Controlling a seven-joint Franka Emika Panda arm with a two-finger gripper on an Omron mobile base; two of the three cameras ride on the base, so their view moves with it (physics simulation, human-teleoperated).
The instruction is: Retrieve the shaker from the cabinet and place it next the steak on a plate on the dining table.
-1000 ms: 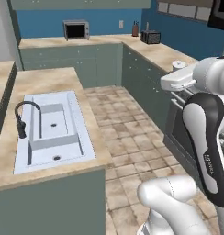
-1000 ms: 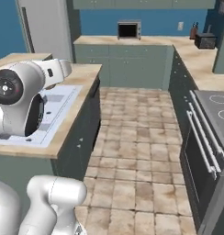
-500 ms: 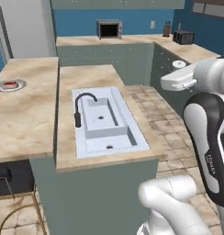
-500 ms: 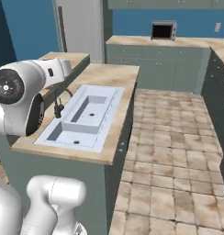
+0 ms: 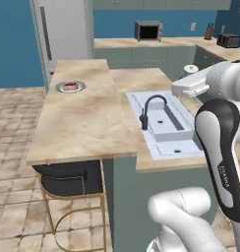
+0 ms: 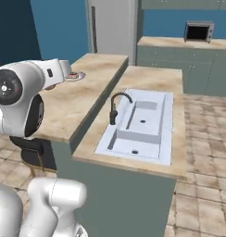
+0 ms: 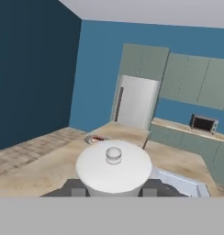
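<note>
The dining table (image 5: pixel 87 123) has a wide bare stretch of beige top between the plate (image 5: pixel 70 86) at its far left corner and the sink (image 5: pixel 166 125). The plate, with the steak (image 5: pixel 70 85) on it, has open surface all around it. The black faucet (image 5: pixel 147 111) stands upright at the sink's left edge, the one tall obstacle on the top. A stool (image 5: pixel 70 184) sits tucked under the near edge

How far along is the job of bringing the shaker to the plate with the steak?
Done: the shaker is out of the cabinet, between the fingers of the gripper. In hand: carrying it to the dining table. Left: setting it beside the steak on the plate at the table's far end.
</note>
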